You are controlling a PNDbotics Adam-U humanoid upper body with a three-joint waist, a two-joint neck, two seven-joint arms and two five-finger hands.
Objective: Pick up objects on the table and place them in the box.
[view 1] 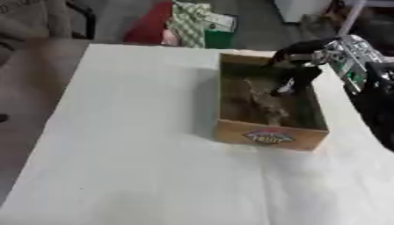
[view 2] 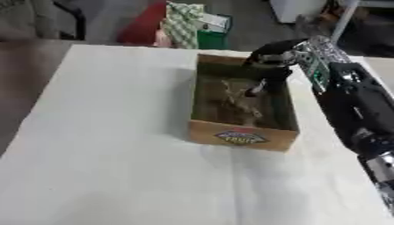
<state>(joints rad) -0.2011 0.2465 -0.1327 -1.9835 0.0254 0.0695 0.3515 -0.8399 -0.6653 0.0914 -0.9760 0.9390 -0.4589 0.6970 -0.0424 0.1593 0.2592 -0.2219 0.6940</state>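
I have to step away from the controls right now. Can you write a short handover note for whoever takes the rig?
Right hand: over the box, at its far right side, fingers pointing down inside. Whether they hold anything cannot be told.
Left hand: not in view.
Things: the box sits right of centre on the table. Brownish items lie inside, too unclear to name. No loose objects show on the table.
Done: as far as can be seen, the objects are in the box.
Left: likely just lifting the right hand clear, then checking for anything out of view.
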